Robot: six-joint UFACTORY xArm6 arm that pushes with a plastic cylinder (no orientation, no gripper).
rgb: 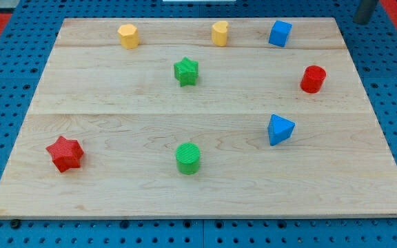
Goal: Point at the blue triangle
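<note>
The blue triangle (280, 129) lies on the wooden board (116, 200), right of centre and toward the view's bottom. My rod enters at the view's top right corner. My tip (361, 21) is just off the board's top right corner, far above and to the right of the blue triangle. The nearest blocks to the tip are the red cylinder (313, 79) and the blue cube (279, 33).
A yellow hexagon (128, 36) and a yellow heart-like block (219, 33) sit along the top edge. A green star (185, 71) is at upper centre, a green cylinder (188, 158) at lower centre and a red star (65, 153) at lower left. A blue pegboard surrounds the board.
</note>
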